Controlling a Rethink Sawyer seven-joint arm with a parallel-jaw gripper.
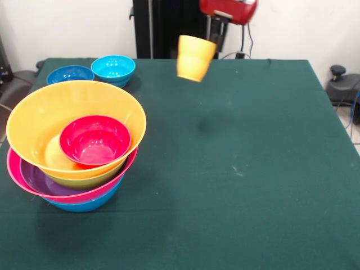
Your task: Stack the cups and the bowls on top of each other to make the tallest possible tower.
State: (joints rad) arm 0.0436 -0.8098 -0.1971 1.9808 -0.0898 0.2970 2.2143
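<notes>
The tabletop (253, 185), draped in dark green cloth, carries the tower (73, 152) at its left side: an orange bowl (39, 121) sits uppermost and widest, tilted a little toward the camera, over a green bowl (84, 181), a purple bowl (39, 181), a pink bowl (14, 169) and a blue bowl (84, 205) at the base. Inside the orange bowl a small red bowl (94, 140) rests off-centre, toward the right wall. Well apart, near the far left corner, a dark blue bowl (68, 74) and a light blue bowl (113, 68) stand side by side, touching or nearly so. A yellow cup (194, 58) hangs in the air above the far middle of the tabletop, slightly tilted, mouth up, directly below the red arm (228, 9). The end effector itself is partly visible between the cup and the arm housing, closed on the cup, which is being carried. The step in hand seems to be bringing the cup to the tower. To do it well, the cup should travel high enough to clear the orange rim, then come down centred over the red bowl and be set level into its hollow. Because the pile leans, a soft, vertical descent matters, and any sideways nudge on the rim could shift the stack.
</notes>
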